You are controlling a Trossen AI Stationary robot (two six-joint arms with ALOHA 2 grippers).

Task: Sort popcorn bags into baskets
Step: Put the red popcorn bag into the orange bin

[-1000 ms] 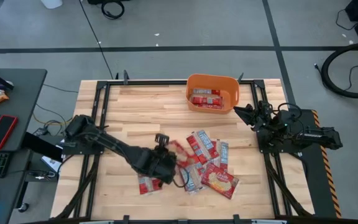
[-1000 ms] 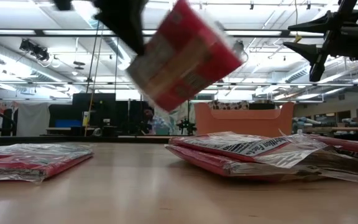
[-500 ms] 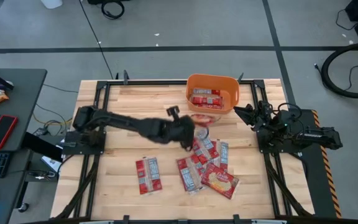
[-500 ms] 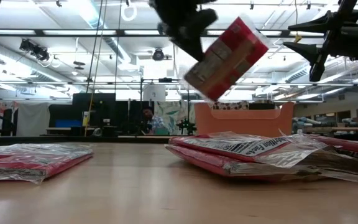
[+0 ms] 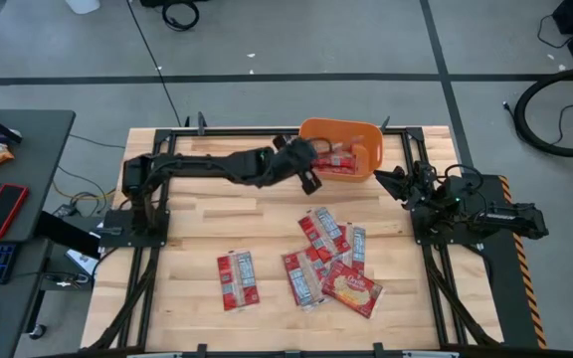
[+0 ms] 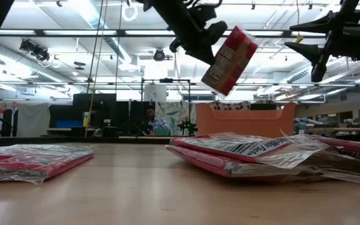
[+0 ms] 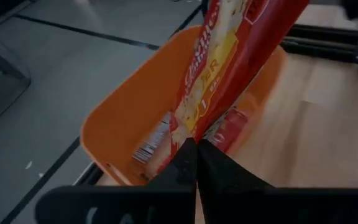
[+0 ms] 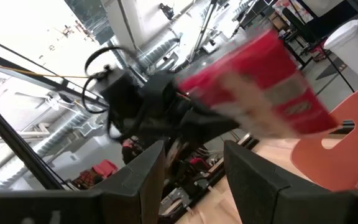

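While the left tool [image 5: 308, 171] hangs at the near rim of the orange basket [image 5: 366, 134], it is clamped on one edge of a red popcorn bag [image 6: 229, 59], which juts out tilted to the side of the fingers. From the left wrist view the bag [image 7: 235, 68] hangs over the basket's inside [image 7: 135, 106], where at least one red packet already lies. The step in hand looks like the drop.

To do it well, the tool should carry a little farther over the middle of the basket before letting go, since the bag hangs askew and its lower corner could catch the near wall and tip out onto the surface [image 5: 207, 199]. Lowering until the bag's free end is below the rim would keep it from fluttering. Then open fully and lift straight up.

Several more bags [image 5: 326, 264] lie in a loose pile on the wood, with one [image 5: 238, 278] apart. The right tool [image 5: 391, 179] waits beside the basket, fingers spread, holding nothing.
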